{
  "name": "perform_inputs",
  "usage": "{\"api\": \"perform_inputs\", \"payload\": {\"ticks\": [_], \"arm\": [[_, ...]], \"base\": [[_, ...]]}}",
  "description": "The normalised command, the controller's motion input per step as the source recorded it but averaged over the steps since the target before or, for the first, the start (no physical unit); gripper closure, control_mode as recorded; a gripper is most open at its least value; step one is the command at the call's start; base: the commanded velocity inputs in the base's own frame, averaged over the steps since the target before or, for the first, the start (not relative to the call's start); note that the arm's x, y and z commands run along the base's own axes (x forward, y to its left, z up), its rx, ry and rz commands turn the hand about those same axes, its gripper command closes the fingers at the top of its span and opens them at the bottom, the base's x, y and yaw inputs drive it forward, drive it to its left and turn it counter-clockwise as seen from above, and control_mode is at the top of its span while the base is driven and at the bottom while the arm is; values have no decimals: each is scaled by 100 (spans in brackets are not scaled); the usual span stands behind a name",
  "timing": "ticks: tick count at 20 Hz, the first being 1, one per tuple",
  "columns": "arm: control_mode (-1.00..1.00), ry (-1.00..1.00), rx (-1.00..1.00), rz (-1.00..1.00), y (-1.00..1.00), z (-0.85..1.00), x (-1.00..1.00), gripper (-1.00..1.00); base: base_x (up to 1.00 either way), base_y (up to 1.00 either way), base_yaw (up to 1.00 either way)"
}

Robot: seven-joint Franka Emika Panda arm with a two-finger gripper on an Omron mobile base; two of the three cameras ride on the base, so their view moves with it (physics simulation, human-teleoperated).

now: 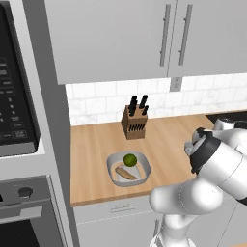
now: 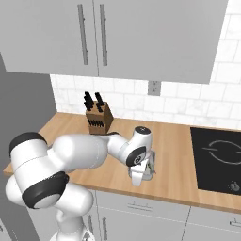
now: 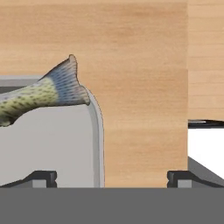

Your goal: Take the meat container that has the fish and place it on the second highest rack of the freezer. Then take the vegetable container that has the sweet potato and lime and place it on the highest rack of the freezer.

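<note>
Hand view puts the fish (image 3: pixel 39 94), speckled and slick-looking, at nine o'clock in its smooth grey tray (image 3: pixel 95 144) on the wood counter (image 3: pixel 140 65). Your gripper (image 3: pixel 112 177) hangs spread wide and empty, straddling the tray's rounded rim. The tray looks rigid and light, so pinch that thin rim squarely; the fish may slide.
</note>
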Motion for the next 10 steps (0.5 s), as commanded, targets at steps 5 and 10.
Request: {"api": "perform_inputs", "payload": {"ticks": [5,10], "arm": [[-100,0,0,0,0,-9,4,-100],[-100,0,0,0,0,-10,3,-100]], "base": [[0,0,0],[0,0,0]]}}
